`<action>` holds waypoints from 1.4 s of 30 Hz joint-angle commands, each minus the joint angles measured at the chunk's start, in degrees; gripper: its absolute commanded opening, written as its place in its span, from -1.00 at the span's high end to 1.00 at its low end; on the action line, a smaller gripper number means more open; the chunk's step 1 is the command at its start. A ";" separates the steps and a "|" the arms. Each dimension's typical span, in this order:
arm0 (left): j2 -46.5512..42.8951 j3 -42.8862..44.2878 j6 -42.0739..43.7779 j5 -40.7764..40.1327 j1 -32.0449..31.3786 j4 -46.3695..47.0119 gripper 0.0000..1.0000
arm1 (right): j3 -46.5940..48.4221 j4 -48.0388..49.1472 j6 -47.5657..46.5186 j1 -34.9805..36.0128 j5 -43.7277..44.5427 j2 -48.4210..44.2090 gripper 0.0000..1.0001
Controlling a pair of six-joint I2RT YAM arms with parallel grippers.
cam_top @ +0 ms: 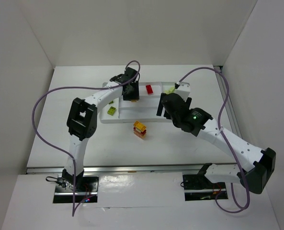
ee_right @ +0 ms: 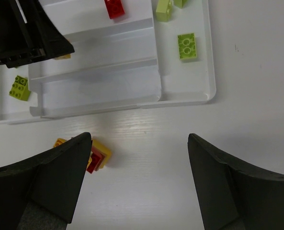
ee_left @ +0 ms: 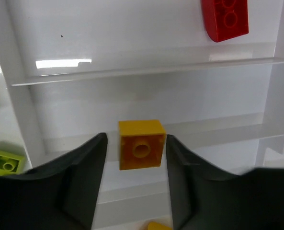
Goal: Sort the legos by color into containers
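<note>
Item: colour sort, at the placing of one piece. The left gripper (ee_left: 136, 158) hangs low over the white tray (cam_top: 146, 109), its jaws set narrow to either side of an orange brick (ee_left: 141, 143). A sliver of white shows between the brick and one finger, so I judge it bracketed and not clamped. The brick sits over one of the long middle compartments, hollow side towards the wrist camera; whether it already rests on the floor there I cannot tell. A red brick (ee_left: 225, 19) lies alone in the long compartment beyond it. Lime bricks (ee_right: 186, 46) lie in the end sections of the tray, at both ends. The right gripper (ee_right: 137, 177) hovers with jaws spread wide and holding nothing, above the bare table (ee_right: 256, 143) just in front of the tray's near rim. The stacked orange-red block (ee_right: 96, 155) stands on the table outside the tray, just beside one of its fingers. Step in hand, as I read it: the orange brick going into its compartment, with the stacked block unsorted. The next move calls for the left arm to lift straight up clear of the dividers. The right must then shift sideways to centre on the block before closing. The block's two colours may need parting. Writing: no brand, label or lettering legible anywhere; only a small green light (cam_top: 195, 115) on the right arm.
</note>
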 commanded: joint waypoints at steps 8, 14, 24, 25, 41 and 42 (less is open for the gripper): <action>-3.10 -2.54 0.31 2.74 0.17 2.40 -0.89 | -0.41 1.25 -3.14 -0.32 -3.67 0.22 -0.76; -13.55 -6.22 0.92 -0.24 0.95 -0.93 -0.83 | -0.42 7.75 -18.61 2.39 -22.04 4.33 -0.76; -35.62 -20.48 -0.92 2.83 11.60 -1.64 -0.83 | 3.02 10.66 -26.19 8.47 -24.17 14.89 -0.84; -36.15 -21.26 -0.92 2.83 11.60 -1.64 -0.83 | 3.02 11.18 -26.81 8.47 -24.17 14.90 -0.84; -37.39 -23.90 0.84 2.83 11.60 -1.64 -0.78 | 6.17 14.79 -30.68 7.94 -25.04 23.07 -0.37; -37.39 -23.90 0.84 2.30 11.60 -1.64 -0.78 | 6.18 15.32 -30.68 7.42 -25.04 23.68 -0.37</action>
